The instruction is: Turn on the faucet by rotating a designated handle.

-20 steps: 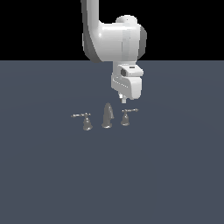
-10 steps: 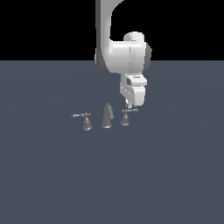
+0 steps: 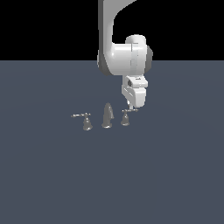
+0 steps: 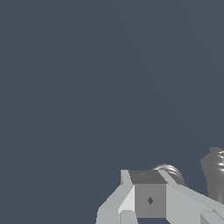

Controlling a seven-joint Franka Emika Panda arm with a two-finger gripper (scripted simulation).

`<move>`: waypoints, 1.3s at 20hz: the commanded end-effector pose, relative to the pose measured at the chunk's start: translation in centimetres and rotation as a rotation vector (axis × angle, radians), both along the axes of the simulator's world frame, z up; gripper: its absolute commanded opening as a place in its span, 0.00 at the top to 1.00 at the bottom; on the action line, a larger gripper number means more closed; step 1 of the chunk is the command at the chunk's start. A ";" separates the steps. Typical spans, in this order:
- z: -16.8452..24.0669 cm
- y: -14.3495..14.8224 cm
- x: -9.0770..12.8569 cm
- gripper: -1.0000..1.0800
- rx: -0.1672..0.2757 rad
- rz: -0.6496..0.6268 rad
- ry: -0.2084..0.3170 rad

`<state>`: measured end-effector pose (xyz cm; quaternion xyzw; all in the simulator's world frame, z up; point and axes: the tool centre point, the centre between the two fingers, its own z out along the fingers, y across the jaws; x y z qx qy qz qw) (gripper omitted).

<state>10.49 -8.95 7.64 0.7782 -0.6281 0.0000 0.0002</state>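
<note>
Since the earlier frames the arm had swung toward the exterior view's right and dropped lower. The gripper (image 3: pixel 131 106) hung just above the handle (image 3: pixel 126 117); whether its jaws were apart could not be told. Beside that handle stood the spout (image 3: pixel 107 116), then the larger handle (image 3: pixel 86 121).

Gripper (image 3: pixel 131 107): fingertips too small in the exterior view to judge their spacing; in the wrist view the finger bodies are cut off by the picture's edge. Handle (image 4: pixel 168 171): mostly hidden beneath the gripper, only a rounded cap shows; contact cannot be determined. Spout (image 4: pixel 214 173) beside the gripper: cropped by the edge.
</note>
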 end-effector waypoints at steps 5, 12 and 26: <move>0.0 -1.1 -1.4 1.00 0.000 0.000 0.000; 0.0 -2.5 -3.1 1.00 0.000 -0.001 0.000; 0.0 -2.1 -6.5 1.00 0.001 0.002 -0.002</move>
